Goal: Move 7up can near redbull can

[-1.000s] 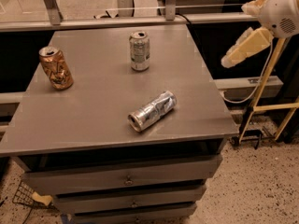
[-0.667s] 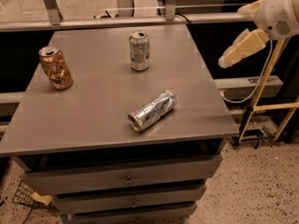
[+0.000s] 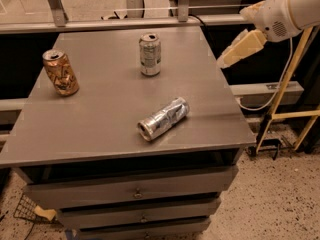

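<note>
The 7up can (image 3: 150, 55) stands upright at the back middle of the grey table top (image 3: 100, 119). The redbull can (image 3: 163, 118) lies on its side near the front middle, open end toward the front left, well apart from the 7up can. My gripper (image 3: 223, 62) hangs in the air just past the table's right edge, to the right of the 7up can and above table height. It holds nothing and touches neither can.
A dented orange-copper can (image 3: 60, 72) stands at the left of the table. The table has drawers (image 3: 135, 191) below. A rail (image 3: 125, 21) runs behind it. A yellow stand (image 3: 285, 89) and cable are at the right on the floor.
My gripper has moved left, closer to the table's right edge. The cans have not moved.
</note>
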`<action>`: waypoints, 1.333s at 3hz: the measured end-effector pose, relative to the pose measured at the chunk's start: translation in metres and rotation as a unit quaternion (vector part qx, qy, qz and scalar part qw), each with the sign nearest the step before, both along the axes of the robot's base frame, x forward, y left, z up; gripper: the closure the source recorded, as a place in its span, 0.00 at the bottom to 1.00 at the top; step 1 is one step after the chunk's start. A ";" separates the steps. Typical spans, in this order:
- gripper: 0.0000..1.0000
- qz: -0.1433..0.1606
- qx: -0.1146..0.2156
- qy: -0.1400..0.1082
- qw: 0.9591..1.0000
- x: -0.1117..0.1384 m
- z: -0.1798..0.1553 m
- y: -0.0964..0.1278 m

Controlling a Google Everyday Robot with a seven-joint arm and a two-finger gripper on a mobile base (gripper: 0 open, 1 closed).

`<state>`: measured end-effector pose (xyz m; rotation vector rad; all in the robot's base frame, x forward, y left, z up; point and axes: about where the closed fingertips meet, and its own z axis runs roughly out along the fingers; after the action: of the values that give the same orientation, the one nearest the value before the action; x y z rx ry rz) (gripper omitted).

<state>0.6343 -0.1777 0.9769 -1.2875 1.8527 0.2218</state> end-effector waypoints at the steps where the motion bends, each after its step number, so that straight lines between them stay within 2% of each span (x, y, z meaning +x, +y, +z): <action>1: 0.00 -0.004 0.037 0.011 0.999 0.028 -0.011 0.041; 3: 0.00 -0.014 0.070 0.042 0.997 0.066 -0.049 0.113; 4: 0.00 -0.003 0.076 0.056 0.996 0.078 -0.066 0.146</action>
<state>0.7126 -0.0319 0.9107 -1.1863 1.8951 0.4313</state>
